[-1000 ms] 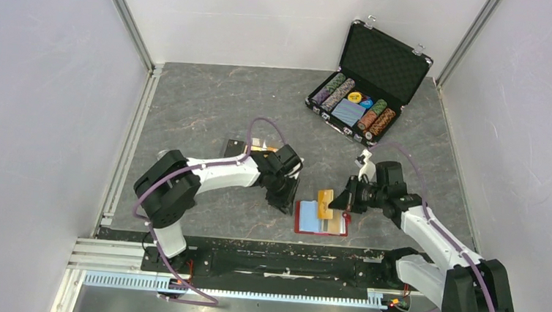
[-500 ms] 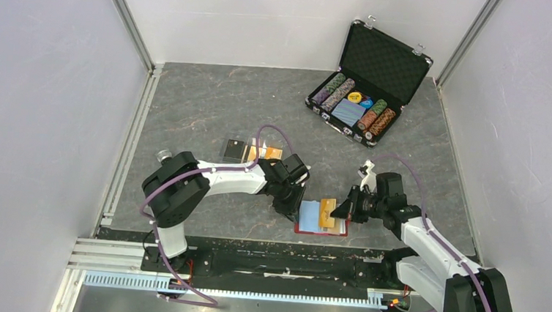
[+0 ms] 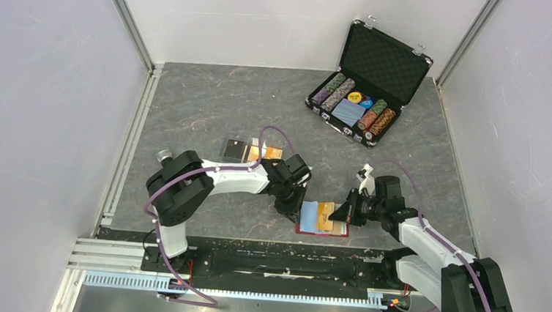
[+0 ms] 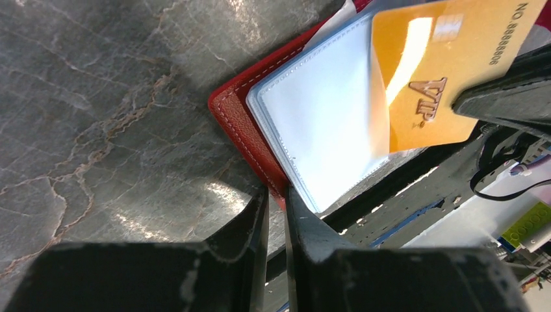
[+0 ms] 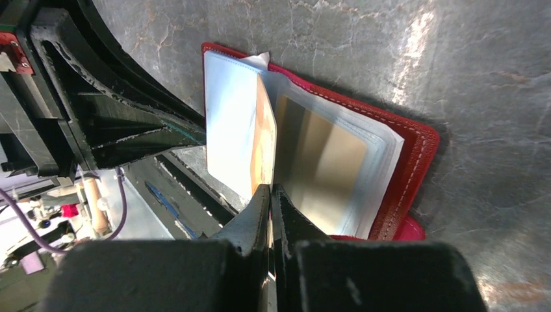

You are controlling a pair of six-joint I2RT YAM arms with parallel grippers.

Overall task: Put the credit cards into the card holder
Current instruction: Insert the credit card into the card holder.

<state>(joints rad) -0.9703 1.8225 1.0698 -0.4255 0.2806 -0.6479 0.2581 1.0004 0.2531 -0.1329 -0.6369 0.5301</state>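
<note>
The red leather-like folding card holder (image 3: 323,233) lies open near the front edge of the grey marbled tabletop (image 3: 203,107), between both arms. The left tool (image 4: 276,195) is clamped on the holder's edge. The right tool (image 5: 271,192) grips a gold plastic VIP card (image 4: 429,71), which stands edge-on among the pale sleeves. Loose black and orange cards (image 3: 251,152) lie beyond the left arm. An open black case of poker chips (image 3: 370,82) sits well apart, far right.

The chip case (image 3: 384,62) lies behind the card holder (image 3: 311,219).
</note>
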